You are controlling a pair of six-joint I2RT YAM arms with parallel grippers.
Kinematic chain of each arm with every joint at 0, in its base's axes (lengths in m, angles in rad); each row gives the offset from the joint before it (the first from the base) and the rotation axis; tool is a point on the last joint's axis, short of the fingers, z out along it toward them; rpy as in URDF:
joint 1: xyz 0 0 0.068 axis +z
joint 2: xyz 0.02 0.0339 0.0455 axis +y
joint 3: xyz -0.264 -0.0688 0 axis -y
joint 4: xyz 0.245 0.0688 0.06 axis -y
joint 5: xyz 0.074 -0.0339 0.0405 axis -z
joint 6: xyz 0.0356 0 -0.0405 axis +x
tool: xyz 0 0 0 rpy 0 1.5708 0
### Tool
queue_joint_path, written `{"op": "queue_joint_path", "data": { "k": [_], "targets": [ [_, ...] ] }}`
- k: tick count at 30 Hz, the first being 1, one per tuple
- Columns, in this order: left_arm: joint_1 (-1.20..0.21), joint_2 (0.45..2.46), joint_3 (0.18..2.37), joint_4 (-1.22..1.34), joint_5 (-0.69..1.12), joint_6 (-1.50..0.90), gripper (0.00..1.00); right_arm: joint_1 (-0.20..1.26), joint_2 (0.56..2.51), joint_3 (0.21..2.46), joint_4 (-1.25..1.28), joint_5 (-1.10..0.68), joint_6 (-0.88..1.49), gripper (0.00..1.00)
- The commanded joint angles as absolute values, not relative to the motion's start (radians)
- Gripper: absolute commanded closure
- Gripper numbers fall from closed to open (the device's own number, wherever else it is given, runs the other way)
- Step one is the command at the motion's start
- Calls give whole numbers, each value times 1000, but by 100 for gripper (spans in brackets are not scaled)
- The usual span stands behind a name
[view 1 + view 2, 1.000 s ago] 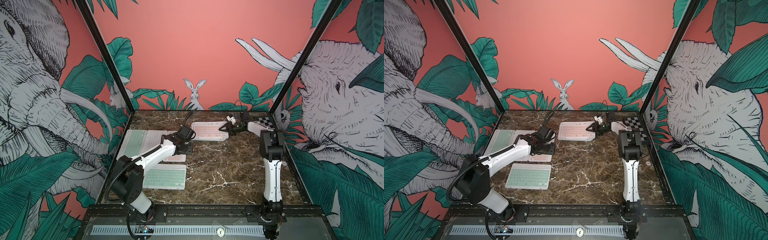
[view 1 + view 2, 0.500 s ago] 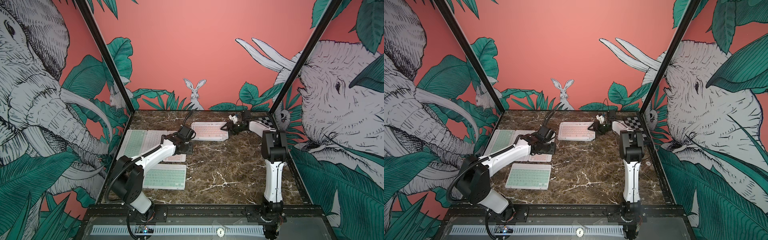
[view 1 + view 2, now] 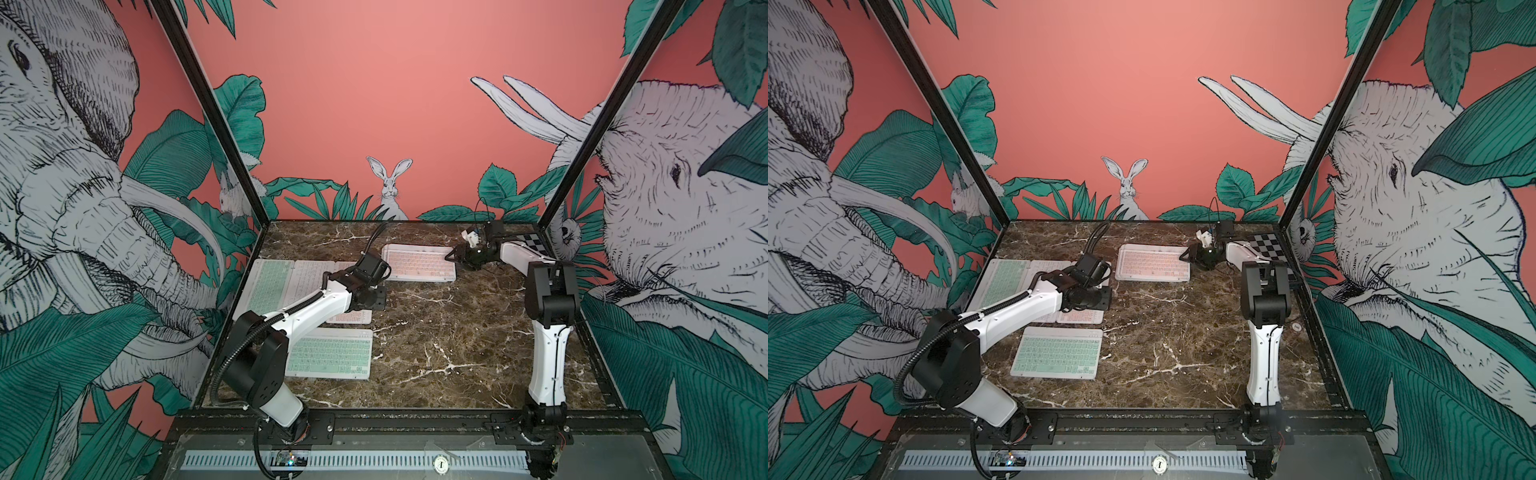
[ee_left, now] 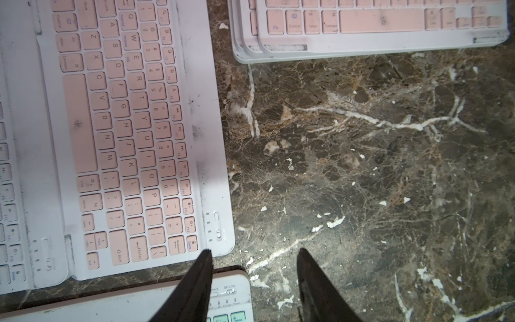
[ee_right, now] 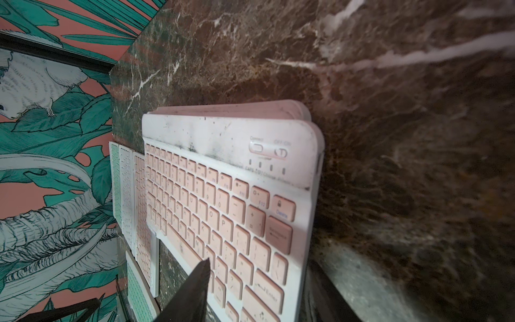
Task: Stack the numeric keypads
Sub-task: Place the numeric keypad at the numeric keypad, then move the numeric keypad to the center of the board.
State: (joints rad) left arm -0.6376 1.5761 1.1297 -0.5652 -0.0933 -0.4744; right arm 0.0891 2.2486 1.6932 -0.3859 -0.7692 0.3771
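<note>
Right wrist view: the right hand (image 5: pixel 260 262) straddles a short end of the pink stack (image 5: pixel 223 181), jaws apart; whether they pinch it cannot be told. Left of that stack the left hand (image 4: pixel 253 251) hangs open, empty, by a corner of a loose keypad (image 4: pixel 133 133) lying crosswise to it, so stacking likely needs a quarter turn.

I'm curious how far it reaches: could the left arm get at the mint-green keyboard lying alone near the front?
Probably yes: the left pincer hangs open just by a corner of that flat, white-framed keypad with mint-green keys, and nothing lies on it or blocks the way.
</note>
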Motion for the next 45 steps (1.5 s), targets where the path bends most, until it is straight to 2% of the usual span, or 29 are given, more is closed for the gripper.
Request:
{"op": "queue_joint_path", "data": {
  "k": [1,11,17,24,32,45],
  "targets": [
    [-631,1552,1111,-553,-89,-472,49,108,2220,1710,-386,-764,388,46],
    [-630,1539,1091,-541,-78,-481,49,132,2232,1741,-417,-731,377,46],
    [-630,1509,1079,-579,-95,-478,49,130,2169,1727,-468,-667,323,46],
    [-632,1420,999,-695,-82,-530,49,127,1977,1550,-411,-594,327,44],
    [-666,1294,783,-705,-75,-606,48,150,1747,1178,-141,-596,482,43],
    [-812,1436,734,-598,-77,-664,49,241,1659,1018,-104,-595,494,43]
  ]
}}
